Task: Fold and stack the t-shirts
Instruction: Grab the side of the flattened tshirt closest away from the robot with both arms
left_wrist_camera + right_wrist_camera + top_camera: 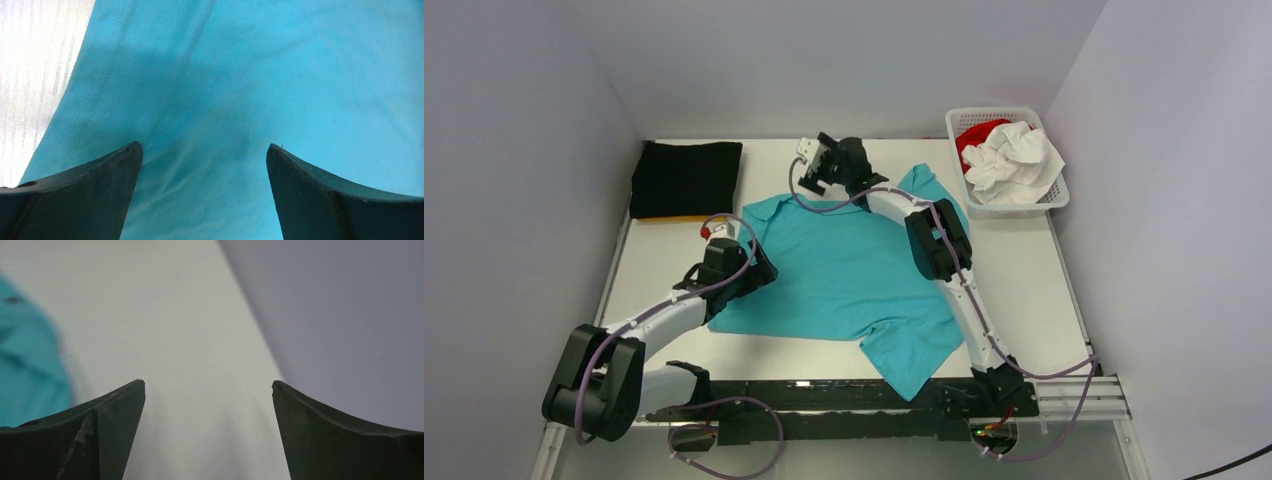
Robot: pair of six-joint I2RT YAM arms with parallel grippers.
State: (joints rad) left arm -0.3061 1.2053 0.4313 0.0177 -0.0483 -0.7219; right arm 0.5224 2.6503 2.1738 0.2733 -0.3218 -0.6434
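The surface (1024,270) was a white tabletop boxed in on three sides by plain pale grey walls (524,150), with a black mounting rail (844,400) along its near edge carrying both arm bases. Lilac cables (754,240) looped along the arms.

The turquoise t-shirt (854,270) lay spread out in the middle of the surface, one sleeve hanging over the near rail and the other reaching toward the basket. At the far left corner a folded black t-shirt (686,177) sat on top of an orange-yellow one (674,217), of which only a thin near edge showed. At the far right corner stood a white lattice basket (1024,207) holding a crumpled white t-shirt (1019,160) over a red one (976,135).

The left end effector (759,268) was over the left edge of the turquoise shirt, its jaws spread wide with nothing between them; its wrist view (204,147) showed stitched hem and smooth cloth (275,75) beneath. The right end effector (819,165) was by the shirt's far edge, likewise spread wide and holding nothing (208,385), facing bare surface and the back wall.

In the right wrist view a dark fleck on the turquoise cloth (25,365) was near the hem end, too blurred to identify.
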